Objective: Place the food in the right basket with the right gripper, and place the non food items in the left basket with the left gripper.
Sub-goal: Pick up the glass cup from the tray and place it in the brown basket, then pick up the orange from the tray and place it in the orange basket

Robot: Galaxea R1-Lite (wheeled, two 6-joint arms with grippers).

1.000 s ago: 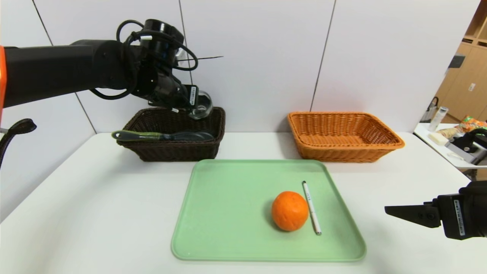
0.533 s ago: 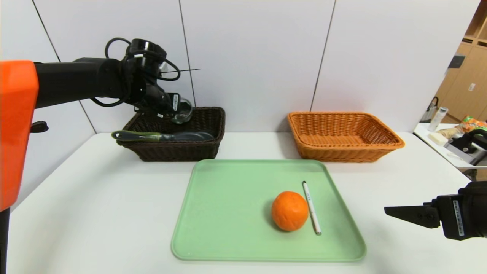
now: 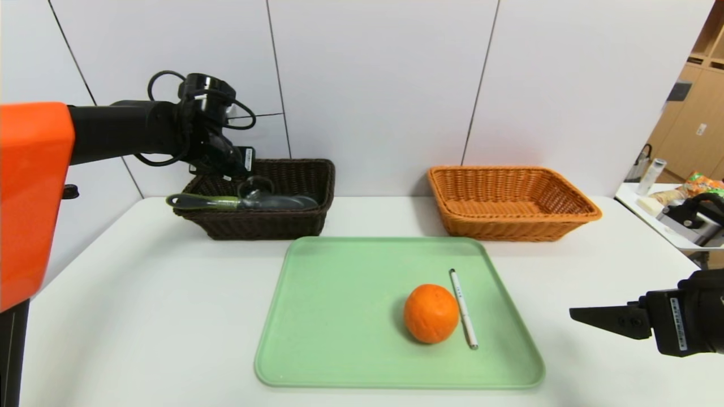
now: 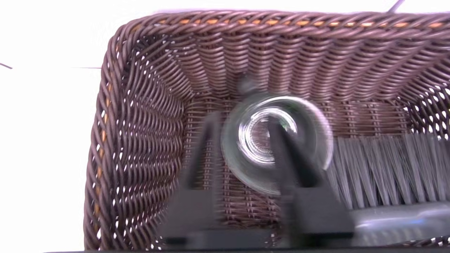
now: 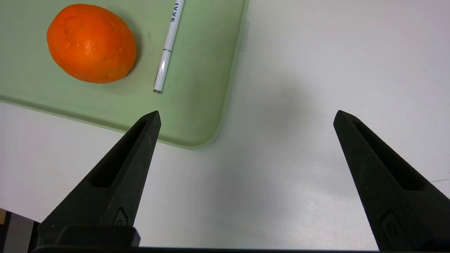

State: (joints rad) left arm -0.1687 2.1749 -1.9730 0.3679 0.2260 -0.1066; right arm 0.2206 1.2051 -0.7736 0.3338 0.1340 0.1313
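Glass, clear and fragile, makes up the cup [image 4: 277,140], now seen lying in the left basket [image 3: 294,223] beside the brush [image 3: 237,202]; a smooth wall is judged slippery, so the rim or handle is the advised hold. The left gripper [image 4: 246,147] is poised over it, fingers parted narrowly, one inside the mouth; no firm grip can be confirmed. The right basket [image 3: 512,200] is seen holding nothing. On the tray [image 3: 317,316], the orange [image 3: 431,313] and pen [image 3: 464,308] lie just beside each other. The right gripper [image 5: 246,116] hangs parked over the table, fingers wide.
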